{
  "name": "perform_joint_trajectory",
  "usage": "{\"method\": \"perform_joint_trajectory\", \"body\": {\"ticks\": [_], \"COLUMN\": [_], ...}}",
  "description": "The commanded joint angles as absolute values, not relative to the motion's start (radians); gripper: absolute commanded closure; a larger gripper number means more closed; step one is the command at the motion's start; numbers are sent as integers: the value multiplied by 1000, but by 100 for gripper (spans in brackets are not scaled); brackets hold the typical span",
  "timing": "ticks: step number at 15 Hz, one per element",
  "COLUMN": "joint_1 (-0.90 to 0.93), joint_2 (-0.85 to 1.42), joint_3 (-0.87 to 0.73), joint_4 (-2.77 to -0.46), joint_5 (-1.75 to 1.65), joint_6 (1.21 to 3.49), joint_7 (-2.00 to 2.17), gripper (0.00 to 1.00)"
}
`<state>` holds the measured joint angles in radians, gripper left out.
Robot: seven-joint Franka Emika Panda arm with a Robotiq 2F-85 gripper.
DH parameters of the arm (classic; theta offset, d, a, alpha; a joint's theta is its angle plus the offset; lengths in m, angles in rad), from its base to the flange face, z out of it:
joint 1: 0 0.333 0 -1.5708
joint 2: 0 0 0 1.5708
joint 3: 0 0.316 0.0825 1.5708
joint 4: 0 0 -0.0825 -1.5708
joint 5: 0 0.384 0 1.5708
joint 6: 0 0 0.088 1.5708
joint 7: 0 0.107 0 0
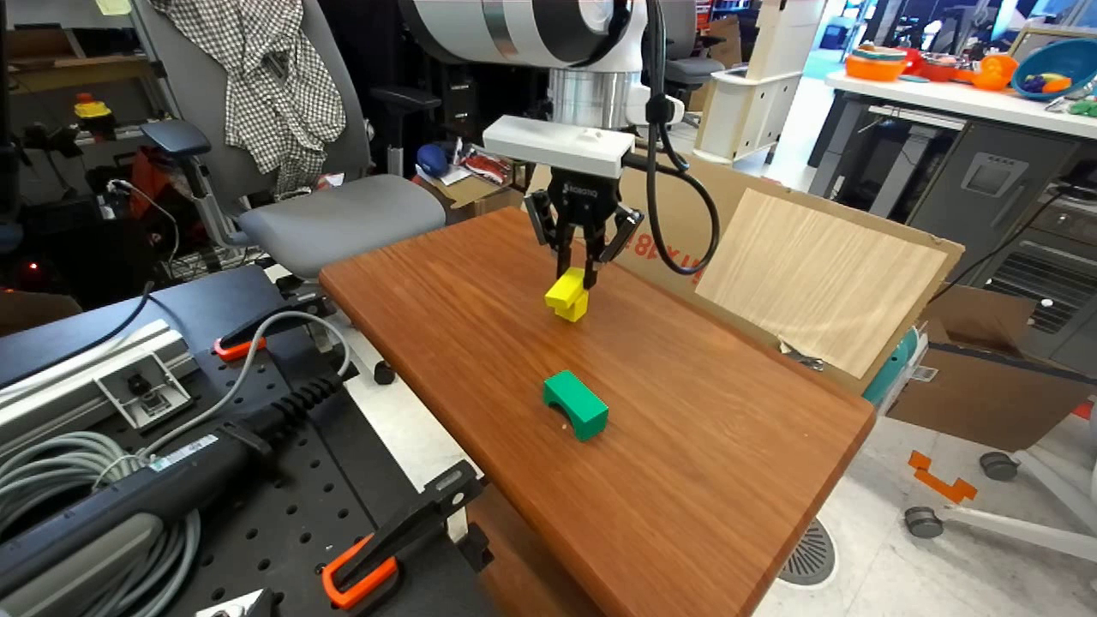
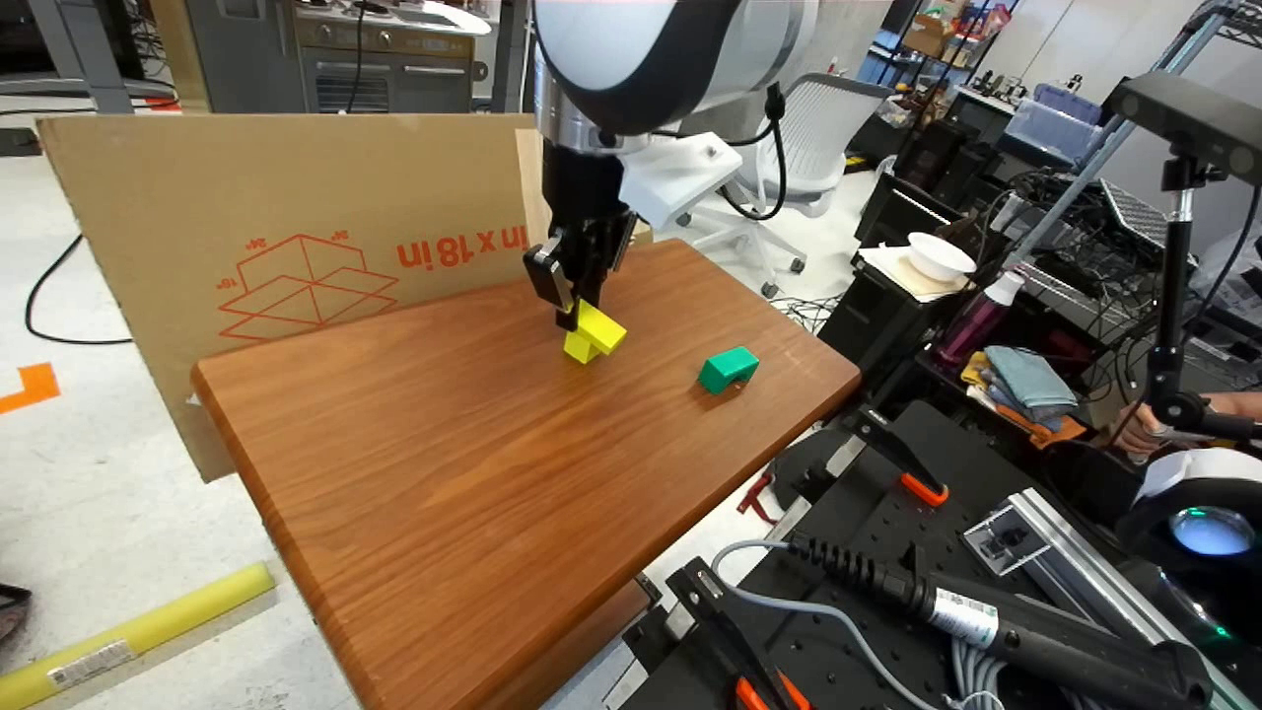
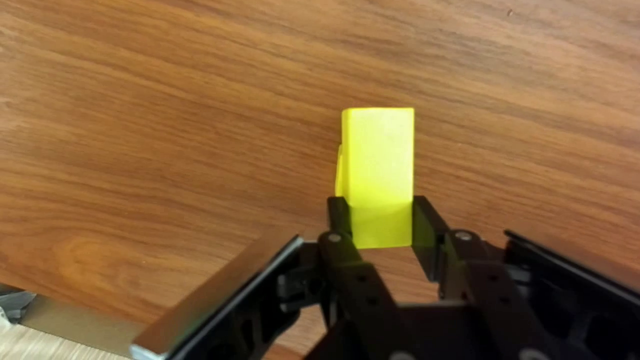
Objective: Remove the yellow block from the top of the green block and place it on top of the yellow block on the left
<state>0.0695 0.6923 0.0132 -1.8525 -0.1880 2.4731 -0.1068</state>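
Plainly, the tightest side is the long edge of the wooden table (image 1: pixel 686 480) where a cardboard panel (image 2: pixel 148 227) stands; in both exterior views the gripper (image 1: pixel 576 276) hangs near it. Along the opposite side runs a black bench (image 1: pixel 283 488) with rows of holes, a strip of floor showing between it and the table, while a broad stretch of wood reaches from the blocks toward the end farther from the grey chair (image 1: pixel 334 214). A green block (image 1: pixel 577 404), arch-shaped with a rounded cut underneath, sits well apart from the yellow pair, nearer the bench. The upper yellow block (image 3: pixel 382 155) is a plain bright bar with a smooth, long top face and crisp edges; it lies over the lower yellow block (image 2: pixel 580 347), turned at an angle to it, the two seemingly touching. In the wrist view just a thin sliver of the lower one shows at the left, its full shape hidden. The jaws stand apart by just the width of the upper yellow block, a finger (image 3: pixel 339 215) against each of its long sides, gripping it at the end nearer the bottom of the wrist view, while the rest juts out toward the top.
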Motion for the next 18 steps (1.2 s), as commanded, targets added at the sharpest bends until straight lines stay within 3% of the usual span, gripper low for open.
{"method": "perform_joint_trajectory", "body": {"ticks": [1,2,3,5,9,10,18], "joint_1": [82,81,82,85,83,85,51], "joint_2": [738,739,738,735,712,701,426], "joint_3": [14,15,14,11,13,12,31], "joint_4": [-1784,-1778,-1777,-1777,-1794,-1802,-1991], "joint_5": [-187,-184,-187,-193,-190,-190,-82], "joint_6": [2420,2411,2410,2411,2420,2426,2407], "joint_7": [-101,-100,-102,-100,-100,-94,-22], "gripper": [91,91,41,34,5,0,0]}}
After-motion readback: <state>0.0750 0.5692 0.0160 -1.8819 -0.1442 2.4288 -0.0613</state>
